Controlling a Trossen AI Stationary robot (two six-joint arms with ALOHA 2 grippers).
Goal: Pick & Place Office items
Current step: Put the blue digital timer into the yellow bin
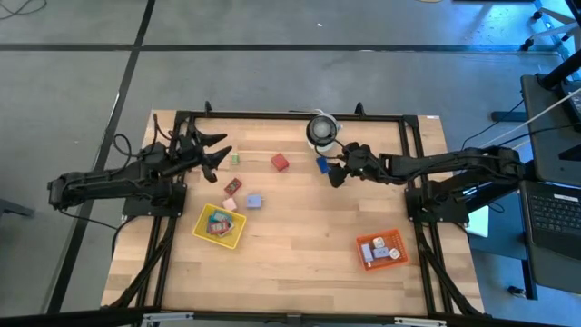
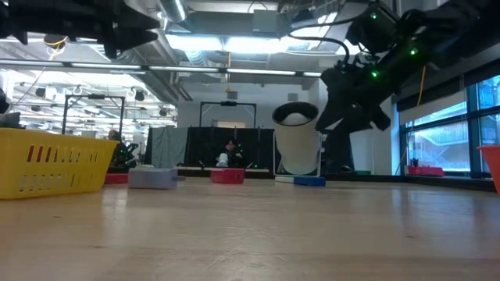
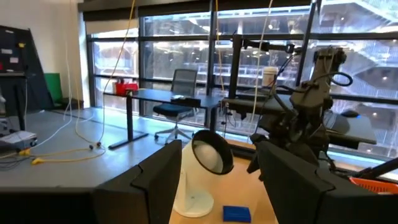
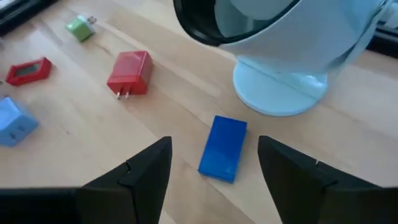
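Above blue block (image 4: pixel 223 148) (flat): right end effector (image 4: pixel 214 163)

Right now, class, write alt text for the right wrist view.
The right gripper, its fingers open, hovers over a flat blue block on the wooden table, beside a white stand; a red plug lies farther off.

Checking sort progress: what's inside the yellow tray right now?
The high view shows the yellow tray holding a few small pieces, pink and reddish among them. Their count and shapes cannot be told. In the low view its slotted wall hides the contents.
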